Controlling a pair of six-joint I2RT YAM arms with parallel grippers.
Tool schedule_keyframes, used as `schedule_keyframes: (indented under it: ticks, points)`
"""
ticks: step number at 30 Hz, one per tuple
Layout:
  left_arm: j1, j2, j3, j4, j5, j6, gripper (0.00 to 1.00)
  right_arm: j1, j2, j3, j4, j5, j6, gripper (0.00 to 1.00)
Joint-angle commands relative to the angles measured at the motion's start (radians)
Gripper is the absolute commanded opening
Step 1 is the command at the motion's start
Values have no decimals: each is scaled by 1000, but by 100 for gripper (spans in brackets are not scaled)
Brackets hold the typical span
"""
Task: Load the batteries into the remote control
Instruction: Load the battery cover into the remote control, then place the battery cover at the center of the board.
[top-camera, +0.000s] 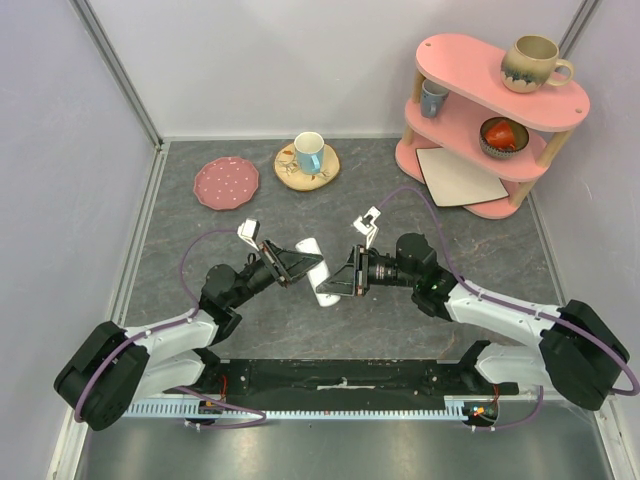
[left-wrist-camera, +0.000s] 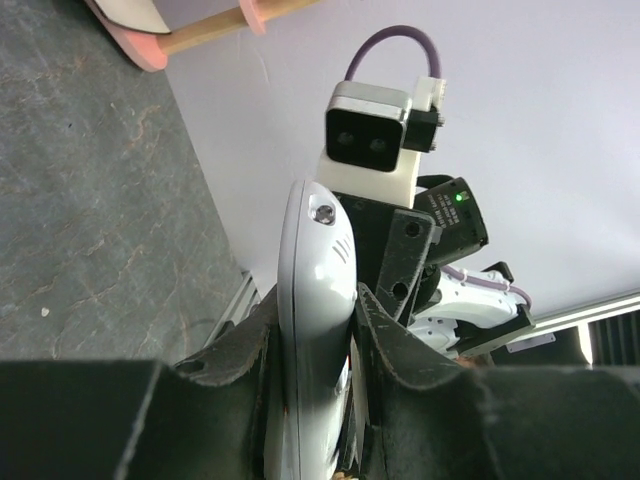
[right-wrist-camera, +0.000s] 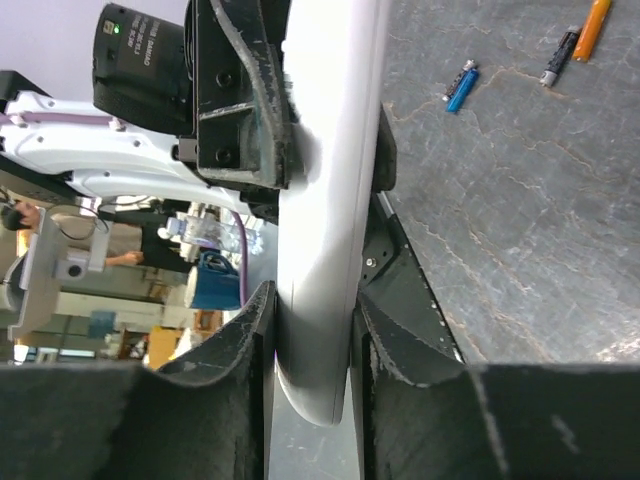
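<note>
The remote control (top-camera: 324, 292) is off the bench (top-camera: 200, 290), held in the air between the two arms near the middle of the top view. The left tool (top-camera: 297, 262) pinches it from the left side and the right tool (top-camera: 347, 277) pinches it from the right, so both are closed on the same white slab.

In the left wrist view the remote stands edge-on, with the left fingers (left-wrist-camera: 238, 345) pressed against its two flat faces. In the right wrist view the right fingers (right-wrist-camera: 243, 335) clamp the slab the same way, and the left tool grips it further up.

Three batteries (right-wrist-camera: 461, 86) lie on the bench beyond the remote: one blue, one dark and one orange. They are near each other and well apart from the remote.

At the far side of the bench sit a pink plate (top-camera: 226, 183), a cup (top-camera: 309, 152) on a wooden coaster (top-camera: 290, 172), and a pink shelf (top-camera: 455, 62).
</note>
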Motion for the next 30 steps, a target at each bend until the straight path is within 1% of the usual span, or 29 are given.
schedule_keyframes:
  ticks: [1, 3, 6, 7, 8, 10, 11, 12, 13, 14, 16, 17, 19, 20, 21, 22, 24, 25, 26, 27, 28, 29, 30]
  points:
    - [-2, -1, 2, 74, 29, -29, 2, -10, 7, -22, 129, 5, 50, 28]
    - [-4, -2, 1, 74, 29, -29, 2, -8, 19, -30, 169, -4, 64, 22]
    - [-2, -1, 2, 71, 29, -26, 2, -8, 28, -30, 184, -21, 76, 10]
    - [-2, -2, 4, 68, 25, -25, 2, -8, 28, -28, 183, -27, 73, 0]
    - [-2, -6, 2, 60, 19, -25, 2, -10, 24, -22, 177, -32, 62, 0]
    - [-2, -16, -2, 45, 7, -15, 14, -8, 10, -15, 137, -38, 44, 0]
    - [0, -33, 1, 5, -4, -10, 20, -8, -10, -4, 93, -38, 13, 0]
    - [1, -41, 4, -18, -7, 2, 30, -10, -19, 2, 69, -41, -1, 0]
    - [1, -51, 7, -38, -11, 11, 34, -8, -30, 15, 45, -41, -16, 0]
    - [6, -71, 16, -88, -22, 22, 42, -8, -50, 22, -5, -43, -45, 0]
    - [7, -99, 30, -139, -39, 34, 48, -10, -64, 50, -58, -59, -77, 0]
    - [9, -111, 33, -164, -60, 50, 53, -10, -77, 61, -113, -64, -112, 0]
    - [13, -151, 36, -205, -85, 57, 59, -10, -93, 82, -167, -69, -137, 0]
    - [19, -165, 36, -215, -106, 60, 64, -11, -108, 87, -185, -76, -139, 0]
    - [27, -186, 36, -231, -114, 60, 74, -10, -116, 93, -195, -85, -143, 0]
    - [35, -200, 38, -247, -120, 57, 81, -10, -122, 122, -225, -72, -169, 0]
    - [70, -232, 45, -293, -129, 60, 83, -11, -151, 181, -448, 11, -252, 0]
    - [84, -274, 59, -366, -129, 68, 83, -11, -153, 277, -572, 81, -378, 0]
    - [105, -294, 67, -423, -136, 94, 84, -11, -142, 329, -807, 302, -427, 0]
    - [110, -320, 79, -479, -145, 114, 84, -13, -130, 375, -899, 406, -479, 0]
    - [113, -366, 94, -592, -157, 135, 84, -13, -113, 446, -970, 519, -546, 0]
    - [116, -392, 96, -634, -190, 178, 84, -11, -73, 481, -1082, 724, -579, 0]
    - [116, -416, 90, -667, -204, 188, 84, -8, -47, 510, -1131, 852, -599, 0]
